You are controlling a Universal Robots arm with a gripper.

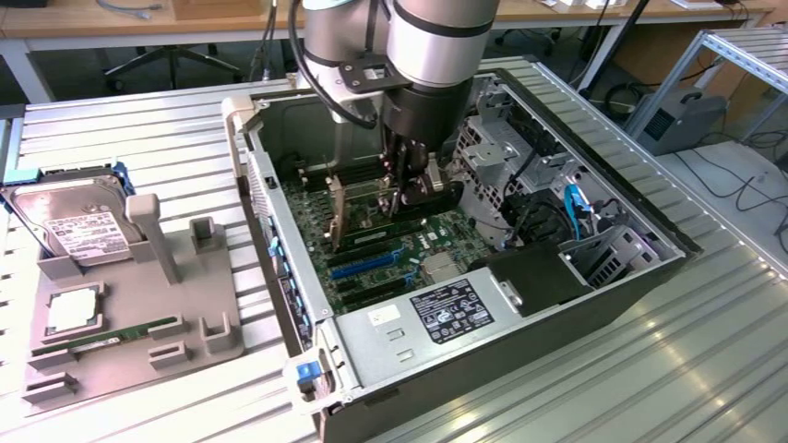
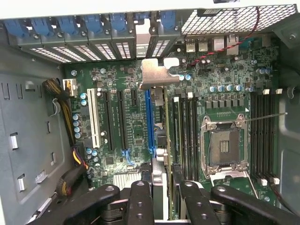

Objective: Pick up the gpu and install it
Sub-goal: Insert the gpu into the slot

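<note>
The gpu (image 1: 361,209) stands on edge inside the open computer case (image 1: 640,277), end bracket facing the exterior view's left, low over the motherboard (image 1: 369,263). My gripper (image 1: 414,189) is shut on its upper edge. In the wrist view the gpu (image 2: 166,136) appears edge-on between my fingers (image 2: 140,201), and my gripper (image 2: 161,199) straddles it. Its silver end bracket (image 2: 154,71) sits close to the rear slot openings, beside the long blue slot (image 2: 150,122). Whether the card's edge is in a slot I cannot tell.
A grey fixture (image 1: 136,314) at the exterior view's left holds a hard drive (image 1: 80,229), a processor (image 1: 74,310) and a RAM stick (image 1: 117,334). Inside the case are the power supply (image 1: 449,310), drive cage (image 1: 505,152), processor socket (image 2: 224,143) and cable bundles (image 2: 70,164).
</note>
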